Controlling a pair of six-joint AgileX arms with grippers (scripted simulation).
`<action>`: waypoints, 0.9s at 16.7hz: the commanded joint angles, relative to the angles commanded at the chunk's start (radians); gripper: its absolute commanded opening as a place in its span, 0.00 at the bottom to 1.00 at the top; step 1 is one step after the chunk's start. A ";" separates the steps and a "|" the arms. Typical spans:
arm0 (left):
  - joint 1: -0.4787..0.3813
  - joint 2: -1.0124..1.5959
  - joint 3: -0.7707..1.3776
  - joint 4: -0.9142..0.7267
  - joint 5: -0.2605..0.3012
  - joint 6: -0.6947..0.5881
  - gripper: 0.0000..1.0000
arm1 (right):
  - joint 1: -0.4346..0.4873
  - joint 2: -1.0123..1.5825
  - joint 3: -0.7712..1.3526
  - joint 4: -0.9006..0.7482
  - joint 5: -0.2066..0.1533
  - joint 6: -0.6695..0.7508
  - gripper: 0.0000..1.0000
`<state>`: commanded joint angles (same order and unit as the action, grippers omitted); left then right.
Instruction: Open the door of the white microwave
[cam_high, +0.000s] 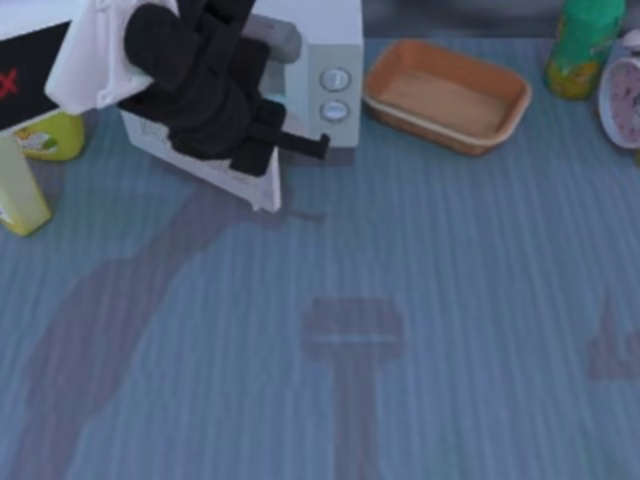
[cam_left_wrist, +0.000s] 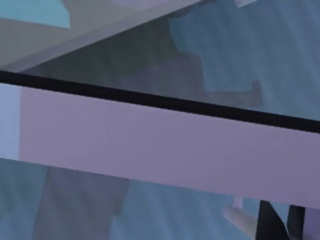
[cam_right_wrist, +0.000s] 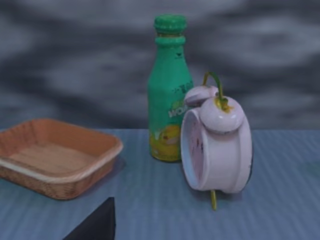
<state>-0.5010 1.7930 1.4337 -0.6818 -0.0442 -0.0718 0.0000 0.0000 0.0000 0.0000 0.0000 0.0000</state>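
The white microwave (cam_high: 335, 45) stands at the back, left of centre, with two round silver knobs (cam_high: 335, 95) on its panel. Its door (cam_high: 255, 190) is swung outward at an angle to the front, the hinge side to the left. My left arm reaches over the door, and my left gripper (cam_high: 312, 146) sits at the door's free edge, shut on the door's pale handle (cam_left_wrist: 240, 216). The left wrist view shows the door's edge (cam_left_wrist: 165, 145) as a wide pale band, with the left gripper (cam_left_wrist: 285, 225) dark below it. My right gripper (cam_right_wrist: 95, 227) is outside the top view; only a dark tip of it shows in the right wrist view.
An orange tray (cam_high: 447, 95) lies right of the microwave. A green bottle (cam_high: 583, 45) and a pink alarm clock (cam_high: 625, 100) stand at the back right. Two yellow containers (cam_high: 45, 135) (cam_high: 18, 190) sit at the far left.
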 joint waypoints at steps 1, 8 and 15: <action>0.000 0.000 0.000 0.000 0.000 0.000 0.00 | 0.000 0.000 0.000 0.000 0.000 0.000 1.00; 0.026 -0.039 -0.060 0.004 0.051 0.084 0.00 | 0.000 0.000 0.000 0.000 0.000 0.000 1.00; 0.046 -0.074 -0.089 0.014 0.083 0.142 0.00 | 0.000 0.000 0.000 0.000 0.000 0.000 1.00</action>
<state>-0.4550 1.7187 1.3450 -0.6674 0.0391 0.0707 0.0000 0.0000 0.0000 0.0000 0.0000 0.0000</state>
